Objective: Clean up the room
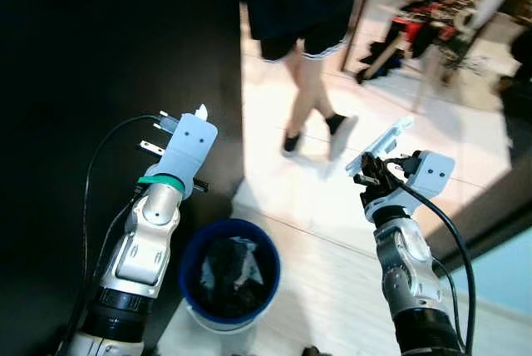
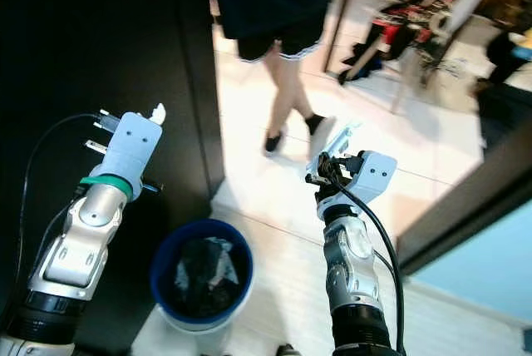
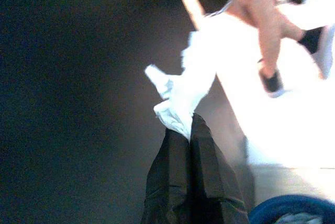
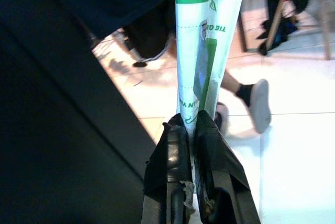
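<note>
A crumpled white tissue (image 3: pixel 180 93) sticks out beyond my left gripper (image 3: pixel 189 124), which is shut on it; the tissue's tip (image 1: pixel 201 111) shows above the raised left wrist. My right gripper (image 4: pixel 192 124) is shut on a flat white wrapper with green print (image 4: pixel 207 35), held up over the pale floor (image 1: pixel 381 145). Below and between both arms stands a blue bin (image 1: pixel 229 271) with a dark liner and some rubbish inside.
A person (image 1: pixel 303 56) in dark shorts and dark shoes walks across the pale tiled floor (image 1: pixel 316 231) just ahead. A dark wall or cabinet (image 1: pixel 100 56) rises at the left. Cluttered chairs and clothes (image 1: pixel 432 32) stand at the back right.
</note>
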You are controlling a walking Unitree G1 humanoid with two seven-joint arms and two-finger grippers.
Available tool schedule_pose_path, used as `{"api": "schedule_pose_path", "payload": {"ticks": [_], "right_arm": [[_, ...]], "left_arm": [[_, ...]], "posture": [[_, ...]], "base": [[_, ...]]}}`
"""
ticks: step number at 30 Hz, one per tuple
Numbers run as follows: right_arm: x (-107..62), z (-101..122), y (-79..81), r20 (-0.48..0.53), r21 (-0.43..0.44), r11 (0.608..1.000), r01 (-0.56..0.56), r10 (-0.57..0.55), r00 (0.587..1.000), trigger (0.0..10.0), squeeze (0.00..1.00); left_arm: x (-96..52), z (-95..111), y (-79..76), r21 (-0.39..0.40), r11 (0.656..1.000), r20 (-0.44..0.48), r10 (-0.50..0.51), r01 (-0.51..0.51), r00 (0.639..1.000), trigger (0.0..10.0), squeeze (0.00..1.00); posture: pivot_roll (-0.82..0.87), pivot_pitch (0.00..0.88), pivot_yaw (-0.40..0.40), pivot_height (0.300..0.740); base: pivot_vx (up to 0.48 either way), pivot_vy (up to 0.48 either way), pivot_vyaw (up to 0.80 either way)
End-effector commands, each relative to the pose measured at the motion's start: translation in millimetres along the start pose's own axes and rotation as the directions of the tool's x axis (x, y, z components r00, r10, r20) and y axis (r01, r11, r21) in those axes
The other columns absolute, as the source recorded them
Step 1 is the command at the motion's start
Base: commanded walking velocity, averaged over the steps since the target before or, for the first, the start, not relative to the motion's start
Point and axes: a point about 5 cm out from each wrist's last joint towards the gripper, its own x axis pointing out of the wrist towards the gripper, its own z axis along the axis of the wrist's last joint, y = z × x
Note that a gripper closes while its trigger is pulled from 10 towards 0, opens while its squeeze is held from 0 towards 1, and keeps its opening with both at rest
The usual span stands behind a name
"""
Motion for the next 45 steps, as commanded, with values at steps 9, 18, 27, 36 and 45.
{"api": "schedule_pose_path", "payload": {"ticks": [9,18,27,36,45], "right_arm": [[-5.4,-15.0,20.4,-0.083,0.006,0.987,-0.162,0.162,0.983,10.0,0.00],[-4.7,-15.3,29.9,-0.088,-0.005,0.980,-0.197,0.196,0.977,10.0,0.00],[-11.0,-27.6,36.2,-0.171,-0.053,0.966,-0.253,0.241,0.956,10.0,0.00],[-11.5,-27.6,62.2,-0.173,-0.020,0.941,-0.338,0.330,0.928,10.0,0.00],[-6.7,-24.1,77.0,-0.167,-0.007,0.925,-0.380,0.374,0.912,10.0,0.00]], "left_arm": [[-1.9,-21.7,-10.1,-0.025,0.998,-0.109,-0.064,0.061,0.992,10.0,0.00],[4.7,-44.7,-22.9,-0.070,0.985,-0.227,-0.170,0.158,0.959,10.0,0.00],[3.4,-81.5,-32.5,-0.049,0.976,-0.351,-0.217,0.213,0.911,10.0,0.00],[1.0,-120.1,-45.6,-0.375,0.901,-0.511,-0.398,0.218,0.762,10.0,0.37],[-1.2,-127.2,-50.4,-0.424,0.881,-0.535,-0.432,0.212,0.726,10.0,1.00]], "posture": [[0.10,0.126,0.074,0.720],[0.08,0.152,0.085,0.720],[0.07,0.194,0.069,0.720],[0.04,0.298,0.045,0.720],[0.03,0.344,0.029,0.720]], "base": [[0.000,0.000,0.00],[0.000,0.000,0.00],[0.000,0.000,0.00],[0.000,0.000,0.00],[0.000,0.000,0.00]]}}
